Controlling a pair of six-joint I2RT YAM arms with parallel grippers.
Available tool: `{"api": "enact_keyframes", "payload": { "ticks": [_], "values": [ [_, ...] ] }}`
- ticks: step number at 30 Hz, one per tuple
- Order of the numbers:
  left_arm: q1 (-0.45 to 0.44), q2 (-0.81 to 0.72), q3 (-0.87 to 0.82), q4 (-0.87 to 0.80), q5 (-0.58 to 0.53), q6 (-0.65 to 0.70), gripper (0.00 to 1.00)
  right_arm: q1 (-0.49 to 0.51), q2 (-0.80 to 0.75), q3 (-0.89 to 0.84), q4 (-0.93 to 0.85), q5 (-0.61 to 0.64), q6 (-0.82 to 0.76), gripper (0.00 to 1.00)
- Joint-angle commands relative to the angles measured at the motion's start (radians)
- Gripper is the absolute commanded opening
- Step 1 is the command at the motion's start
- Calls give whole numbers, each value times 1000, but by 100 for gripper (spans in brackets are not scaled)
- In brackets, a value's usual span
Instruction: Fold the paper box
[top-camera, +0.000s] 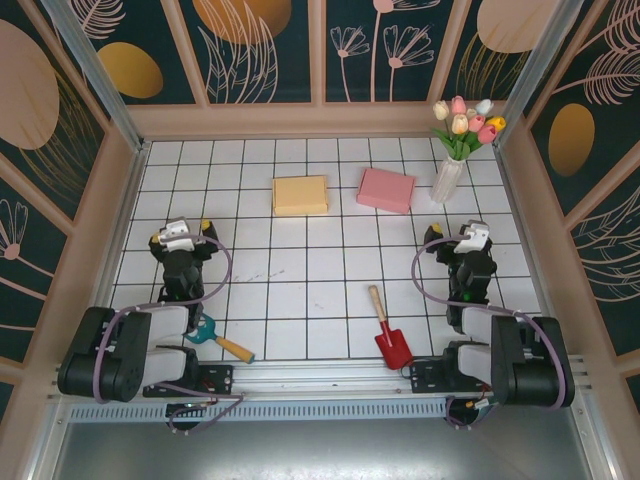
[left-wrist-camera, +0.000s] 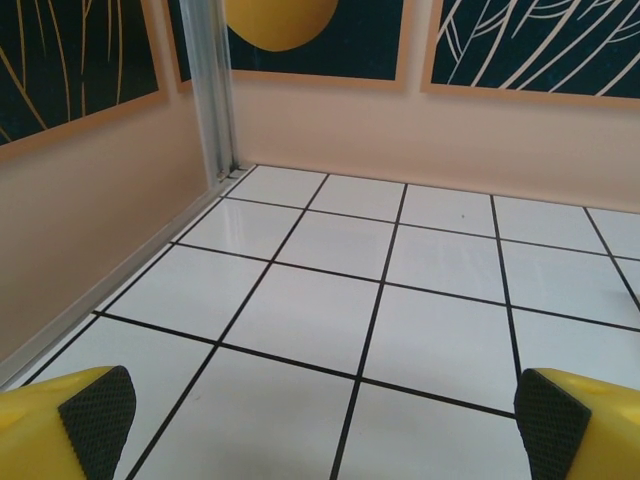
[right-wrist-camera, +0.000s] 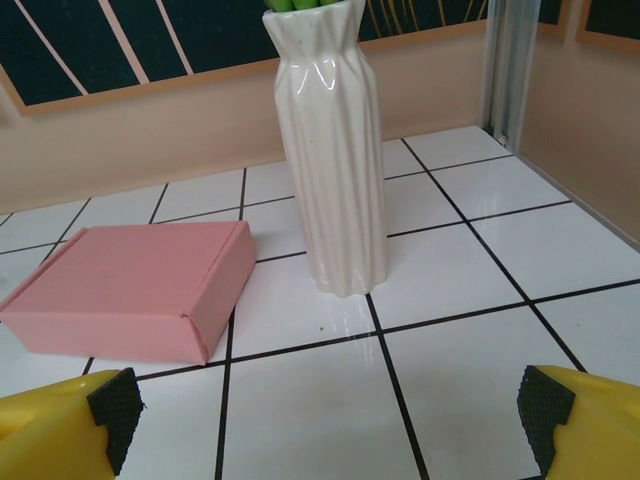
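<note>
Parked with left fingers and right fingers spread wide, gripping nothing. Risks knocking tall vase when reaching pink paper box near it, toppling tulips

A robot lab test cell dressed as a room: white-tiled bench walled by floral panels on aluminium posts, left arm and right arm bolted at 6 o'clock.

Left claw spread wide above white tiles near the wall.
</note>
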Motion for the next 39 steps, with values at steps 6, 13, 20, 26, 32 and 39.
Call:
{"api": "enact_keyframes", "payload": {
  "ticks": [6, 13, 20, 26, 32, 39],
  "values": [
    [35, 47, 39, 83, 81, 29, 99, -6, 83, 29, 153, -17, 0, 99],
    [60, 215, 13, 288, 131, 35, 99, -6, 185, -17, 341, -51, -34, 99],
    [77, 235, 70, 208, 128, 15, 99, -15, 335, 31, 407, -196, -76, 99],
    [77, 234, 67, 211, 128, 16, 99, -18, 318, 146, 155, -86, -33, 99],
    [77, 233, 67, 211, 127, 17, 99, -19, 319, 160, 136, -92, -36, 99],
    [77, 234, 67, 211, 128, 16, 99, -19, 321, 160, 137, -93, -36, 99]
  ]
}}
